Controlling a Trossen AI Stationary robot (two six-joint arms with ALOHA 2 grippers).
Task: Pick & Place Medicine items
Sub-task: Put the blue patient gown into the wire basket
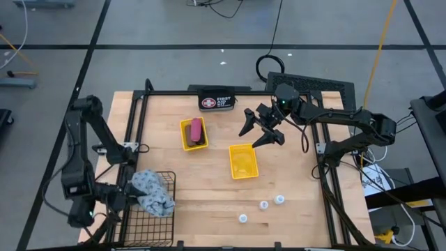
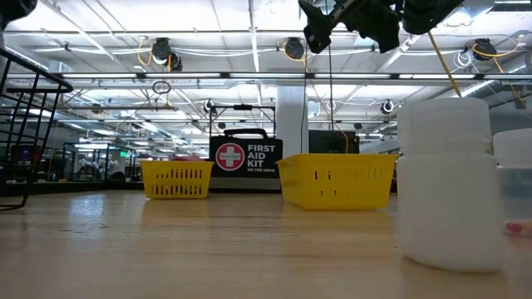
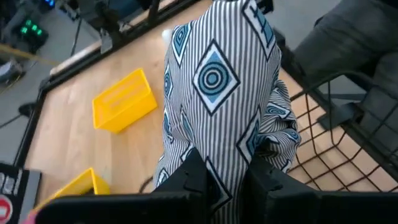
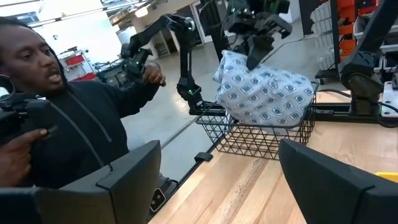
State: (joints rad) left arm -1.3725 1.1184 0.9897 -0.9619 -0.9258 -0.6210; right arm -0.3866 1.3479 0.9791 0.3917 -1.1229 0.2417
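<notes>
My left gripper (image 3: 227,186) is shut on the grey-blue patterned pouch (image 3: 217,93) over a black wire basket (image 1: 155,217) at the table's near left. My right gripper (image 1: 258,132) hangs open in the air above the far middle, beside a yellow tray (image 1: 242,162), and touches nothing. Another yellow tray (image 1: 187,137) holds the pink bar (image 1: 197,128) and the brown oblong (image 1: 200,142). Three white round containers (image 1: 263,205) stand on the wood near the near edge; one (image 2: 449,183) looms close in the low view. The black block shows in the tray with the pink bar. My left gripper pinches a bunched fold of the pouch's cloth (image 3: 231,163) between its two fingers. Seen from the right wrist view, the fingers come from above onto the pouch's top (image 4: 244,61). The pouch hangs below them, its lower part (image 4: 264,115) inside the wire basket.
The black First Aid case (image 1: 216,102) stands at the far edge. A black frame (image 1: 209,93) borders the table. A person (image 4: 56,124) stands beyond the table's near side. Bare wood (image 1: 202,188) lies between the basket and the white containers.
</notes>
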